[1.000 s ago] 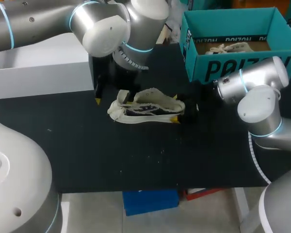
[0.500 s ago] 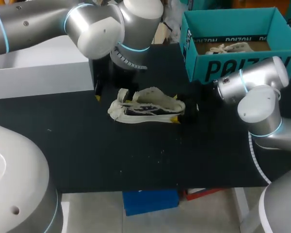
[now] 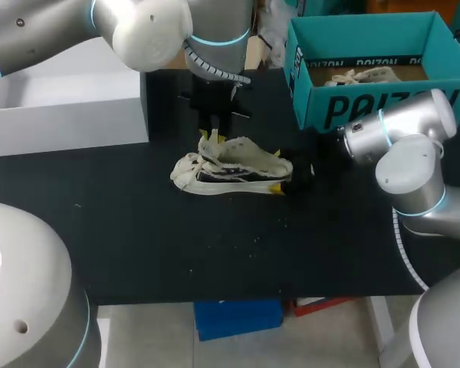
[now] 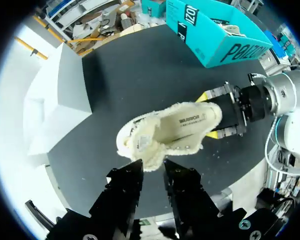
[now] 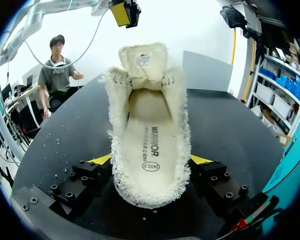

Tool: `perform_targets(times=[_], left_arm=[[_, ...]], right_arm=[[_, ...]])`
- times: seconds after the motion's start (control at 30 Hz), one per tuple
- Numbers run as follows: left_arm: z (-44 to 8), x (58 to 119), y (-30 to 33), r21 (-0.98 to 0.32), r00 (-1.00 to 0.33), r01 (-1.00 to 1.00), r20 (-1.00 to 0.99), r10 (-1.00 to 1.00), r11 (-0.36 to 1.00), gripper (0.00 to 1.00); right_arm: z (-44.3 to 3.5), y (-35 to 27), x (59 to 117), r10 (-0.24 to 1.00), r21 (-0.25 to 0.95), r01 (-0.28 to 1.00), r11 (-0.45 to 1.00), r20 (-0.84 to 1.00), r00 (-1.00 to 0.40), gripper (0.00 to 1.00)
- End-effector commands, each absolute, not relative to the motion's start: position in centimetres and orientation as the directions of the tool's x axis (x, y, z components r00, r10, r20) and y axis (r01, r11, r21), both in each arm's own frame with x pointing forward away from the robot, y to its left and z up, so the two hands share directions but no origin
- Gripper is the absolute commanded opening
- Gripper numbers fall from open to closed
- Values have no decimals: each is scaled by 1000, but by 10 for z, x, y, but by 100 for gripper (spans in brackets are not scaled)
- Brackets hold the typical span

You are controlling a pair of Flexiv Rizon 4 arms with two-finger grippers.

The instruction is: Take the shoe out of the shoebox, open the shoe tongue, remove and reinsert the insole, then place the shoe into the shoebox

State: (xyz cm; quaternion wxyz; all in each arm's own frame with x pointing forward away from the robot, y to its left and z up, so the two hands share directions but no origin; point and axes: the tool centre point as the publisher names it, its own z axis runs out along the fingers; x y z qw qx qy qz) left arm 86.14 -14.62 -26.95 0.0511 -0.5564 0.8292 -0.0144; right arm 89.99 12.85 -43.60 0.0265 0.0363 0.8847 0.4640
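The shoe [image 3: 234,167] is already out of the shoebox [image 3: 368,107] and lies near the middle of the table [image 3: 215,253], opening upward and heel toward the right edge; the box stands at the far right corner. The step in hand, as I judge it, is the opening of the tongue [image 5: 142,60], which stands nearly upright over the throat of the shoe; the insole [image 5: 149,145] is not yet out and lies flat inside. The right gripper [image 5: 150,167] pinches the shoe at the heel, one yellow-tipped finger pressed against each side, spread only as wide as the heel, steadying it on the table. The left gripper [image 4: 153,172] hangs over the forepart, at the tongue's upper edge; whether it has closed on that edge I cannot tell, since its wrist view shows the fleecy rim just at its mouth and no clear contact. The next move probably calls for drawing the tongue back toward the toe, then reaching down into the opening to catch the insole's edge, with the heel held firm.
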Motion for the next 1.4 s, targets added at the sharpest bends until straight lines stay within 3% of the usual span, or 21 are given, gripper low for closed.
perform_targets(times=[0.03, 0.63, 0.73, 0.93, 1.4], left_arm=[[-274, 865, -150, -175, -872, -468, 250, -420, 866, 0], [-274, 865, -150, -175, -872, -468, 250, -420, 866, 0], [-278, 873, -158, -201, -951, -196, 277, -136, 960, 0], [-270, 881, -163, -222, -954, 85, 264, 144, 971, 0], [-274, 885, -162, -224, -949, 65, 288, 130, 972, 0]], right_arm=[[-438, 129, 901, 90, 822, 41, 568, -13, -996, 0], [-438, 129, 901, 90, 822, 41, 568, -13, -996, 0], [-438, 129, 901, 90, 822, 41, 568, -13, -996, 0], [-438, 129, 901, 90, 822, 41, 568, -13, -996, 0], [-438, 129, 901, 90, 822, 41, 568, -13, -996, 0]])
